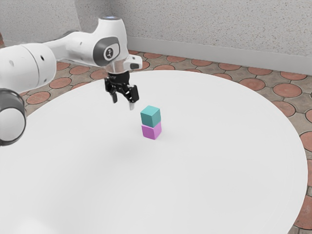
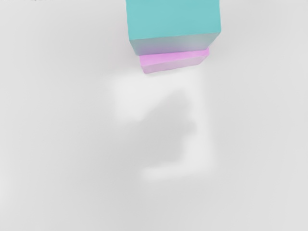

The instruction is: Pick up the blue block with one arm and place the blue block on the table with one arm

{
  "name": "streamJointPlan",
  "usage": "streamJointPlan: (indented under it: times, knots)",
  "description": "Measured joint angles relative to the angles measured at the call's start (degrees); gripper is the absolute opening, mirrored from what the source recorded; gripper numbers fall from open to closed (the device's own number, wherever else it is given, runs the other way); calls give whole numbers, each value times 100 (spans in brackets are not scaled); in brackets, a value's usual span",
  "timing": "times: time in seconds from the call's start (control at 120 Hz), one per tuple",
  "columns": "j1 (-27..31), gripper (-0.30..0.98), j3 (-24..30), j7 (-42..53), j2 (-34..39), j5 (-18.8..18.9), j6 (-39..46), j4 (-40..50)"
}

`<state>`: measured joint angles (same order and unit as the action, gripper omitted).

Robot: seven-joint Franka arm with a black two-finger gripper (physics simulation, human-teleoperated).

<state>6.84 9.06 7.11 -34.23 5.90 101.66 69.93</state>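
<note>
Picking up the blue block (image 1: 150, 116) and putting it on the bench (image 1: 219, 170) both wait; the hand (image 1: 123, 103) is spread, empty.

Plain room, speckled walls (image 1: 219, 24), reddish-tiled floor (image 1: 287, 90)

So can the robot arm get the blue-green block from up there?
Probably yes. The blue-green block sits on top of the pink block with nothing covering it. The gripper is open and close by, though it's off to one side, so it would have to move over first.
</note>
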Motion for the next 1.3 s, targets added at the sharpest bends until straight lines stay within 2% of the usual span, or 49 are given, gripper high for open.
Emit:
streamJointPlan:
  times: [0.15,0.458,0.842,1.3]
  knots:
    - [-127,69,-9,-190,-549,-91,-16,-531]
    - [-288,69,-20,-446,-1065,-16,122,-1184]
    - [-314,69,-19,-342,-1641,35,967,-1551]
    - [-305,69,-71,-85,-2068,14,1487,-1734]
